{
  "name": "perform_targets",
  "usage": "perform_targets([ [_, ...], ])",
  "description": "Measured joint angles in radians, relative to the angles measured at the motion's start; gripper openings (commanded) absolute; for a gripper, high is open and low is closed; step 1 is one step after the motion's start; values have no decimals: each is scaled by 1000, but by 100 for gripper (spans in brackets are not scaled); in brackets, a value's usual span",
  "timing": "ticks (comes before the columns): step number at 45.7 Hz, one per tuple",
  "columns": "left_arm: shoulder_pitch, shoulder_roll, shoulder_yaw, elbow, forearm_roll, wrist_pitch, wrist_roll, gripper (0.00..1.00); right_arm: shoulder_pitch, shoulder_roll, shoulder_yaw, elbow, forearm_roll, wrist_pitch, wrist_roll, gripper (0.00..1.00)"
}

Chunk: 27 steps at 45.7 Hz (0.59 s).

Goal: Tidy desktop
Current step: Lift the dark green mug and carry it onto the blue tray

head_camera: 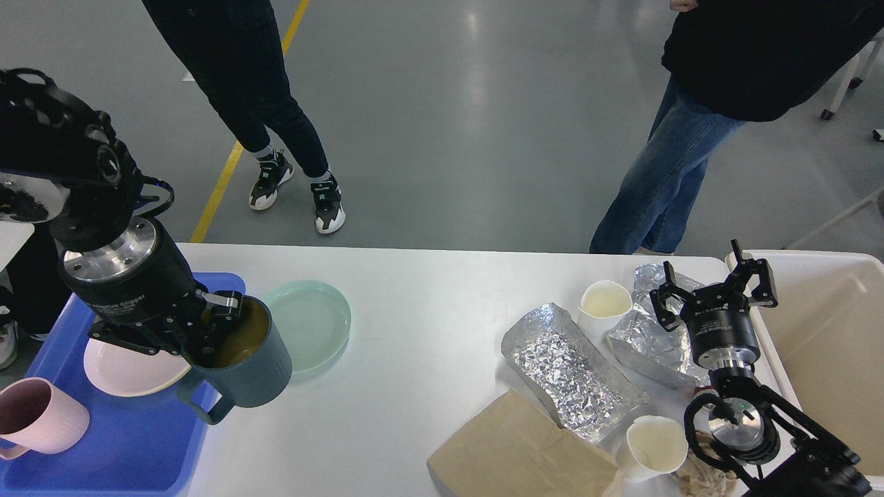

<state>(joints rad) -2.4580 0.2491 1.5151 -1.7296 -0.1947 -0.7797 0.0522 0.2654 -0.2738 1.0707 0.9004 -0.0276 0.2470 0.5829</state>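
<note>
Right now my left pincer is clamped on the rim of a smooth teal mug, over the left edge of the glossy white desktop that fills the lower half of the view. My right pincer hangs with fingers apart near the right edge. Two crinkled foil sheets, two paper cups, one round green plate.
</note>
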Motion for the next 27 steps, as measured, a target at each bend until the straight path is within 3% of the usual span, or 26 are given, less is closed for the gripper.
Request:
perform_targets([
  [12,34,58,57,53,8,-8,4,0,0,0,0,0,0,0,0,100],
  [19,172,190,65,190,86,-8,21,0,0,0,0,0,0,0,0,100],
  [27,391,320,14,359,247,12,-33,0,0,0,0,0,0,0,0,100],
])
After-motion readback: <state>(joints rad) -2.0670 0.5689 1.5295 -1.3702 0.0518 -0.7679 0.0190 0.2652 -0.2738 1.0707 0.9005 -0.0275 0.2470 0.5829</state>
